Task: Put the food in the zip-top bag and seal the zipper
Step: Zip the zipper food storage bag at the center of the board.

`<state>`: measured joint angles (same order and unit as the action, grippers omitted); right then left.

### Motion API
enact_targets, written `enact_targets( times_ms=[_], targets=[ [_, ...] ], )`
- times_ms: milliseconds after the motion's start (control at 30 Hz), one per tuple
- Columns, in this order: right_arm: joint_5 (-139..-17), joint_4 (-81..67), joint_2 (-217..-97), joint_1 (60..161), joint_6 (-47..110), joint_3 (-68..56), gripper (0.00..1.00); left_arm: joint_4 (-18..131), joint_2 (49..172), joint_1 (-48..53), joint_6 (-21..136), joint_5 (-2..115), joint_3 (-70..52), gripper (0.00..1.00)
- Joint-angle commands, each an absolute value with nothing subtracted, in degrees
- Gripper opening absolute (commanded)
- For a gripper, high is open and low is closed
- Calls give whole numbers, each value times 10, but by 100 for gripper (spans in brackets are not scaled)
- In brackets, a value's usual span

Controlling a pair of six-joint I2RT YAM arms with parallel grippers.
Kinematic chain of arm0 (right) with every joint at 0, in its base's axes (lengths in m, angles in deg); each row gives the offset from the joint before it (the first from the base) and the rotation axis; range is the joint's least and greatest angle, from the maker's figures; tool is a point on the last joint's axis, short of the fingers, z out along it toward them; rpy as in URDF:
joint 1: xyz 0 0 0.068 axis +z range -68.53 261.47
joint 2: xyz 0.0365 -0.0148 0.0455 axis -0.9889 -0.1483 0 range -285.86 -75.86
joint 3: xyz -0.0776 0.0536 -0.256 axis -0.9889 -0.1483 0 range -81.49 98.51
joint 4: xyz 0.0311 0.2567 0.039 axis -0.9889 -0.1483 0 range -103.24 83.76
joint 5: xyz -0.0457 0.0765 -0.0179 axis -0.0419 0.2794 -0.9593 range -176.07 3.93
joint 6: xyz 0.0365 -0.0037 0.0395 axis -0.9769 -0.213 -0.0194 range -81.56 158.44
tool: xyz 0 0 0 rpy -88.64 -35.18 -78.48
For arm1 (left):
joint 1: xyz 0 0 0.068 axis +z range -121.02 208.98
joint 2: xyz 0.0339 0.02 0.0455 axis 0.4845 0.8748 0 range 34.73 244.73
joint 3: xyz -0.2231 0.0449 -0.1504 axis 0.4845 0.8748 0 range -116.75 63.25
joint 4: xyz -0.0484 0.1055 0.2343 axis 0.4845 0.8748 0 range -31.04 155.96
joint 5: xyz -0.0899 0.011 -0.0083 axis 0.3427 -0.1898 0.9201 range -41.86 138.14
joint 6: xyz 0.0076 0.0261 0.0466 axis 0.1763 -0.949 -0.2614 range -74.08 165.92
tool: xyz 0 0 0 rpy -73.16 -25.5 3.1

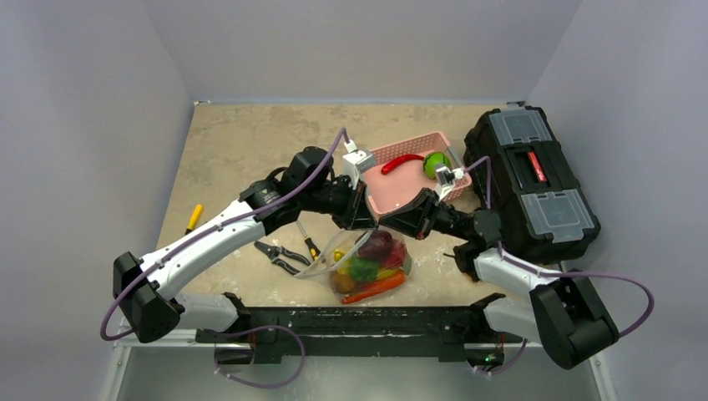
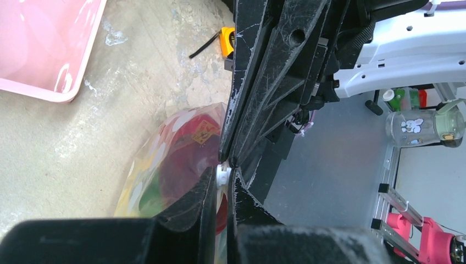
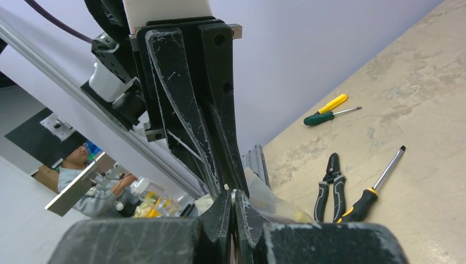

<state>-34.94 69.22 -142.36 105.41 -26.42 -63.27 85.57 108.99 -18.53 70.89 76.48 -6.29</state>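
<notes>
Both left fingers [image 2: 213, 186] and right fingers [image 3: 224, 202] are pressed together, clamping the top edge of the zip-top bag [image 1: 326, 264] (food [image 1: 367, 269] inside).

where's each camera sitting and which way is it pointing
Top: above and behind the bases, looking down at the table; left arm and right arm meet over the bag.
Left wrist: on the left arm, looking along its shut jaws, pinching the bag, toward the basket.
Right wrist: on the right arm, looking along its shut jaws, low across the table to the pliers.
Shared: top and left wrist show bag and basket; top and right wrist, pliers.
</notes>
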Motion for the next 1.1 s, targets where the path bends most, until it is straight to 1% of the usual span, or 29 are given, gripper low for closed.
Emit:
enact_targets(
  times_ms=[0, 67, 133, 167, 267, 400, 533, 833, 1067],
  targets=[
    [-389, 675, -1408, 1067, -225, -623, 0, 831, 1088, -183, 718, 775, -88, 0],
    [-460, 564, -1359, 1068, -160, -635, 0, 833, 1086, -182, 718, 772, -88, 0],
    [-546, 421, -1272, 1069, -69, -633, 0, 839, 1085, -182, 716, 770, -87, 0],
    [-574, 383, -1243, 1069, -41, -636, 0, 842, 1083, -181, 715, 769, -87, 0],
    [-625, 333, -1179, 1068, -26, -644, 0, 852, 1078, -179, 709, 768, -80, 0],
    [-647, 337, -1155, 1065, -47, -659, 0, 869, 1073, -173, 702, 767, -77, 0],
    [-643, 353, -1156, 1055, -63, -673, 0, 890, 1056, -169, 687, 768, -67, 0],
    [-663, 296, -1126, 1050, -48, -656, 0, 952, 1002, -166, 651, 757, -29, 0],
    [-665, 281, -1121, 1043, -48, -652, 0, 1001, 949, -166, 638, 742, 7, 0]
  ],
)
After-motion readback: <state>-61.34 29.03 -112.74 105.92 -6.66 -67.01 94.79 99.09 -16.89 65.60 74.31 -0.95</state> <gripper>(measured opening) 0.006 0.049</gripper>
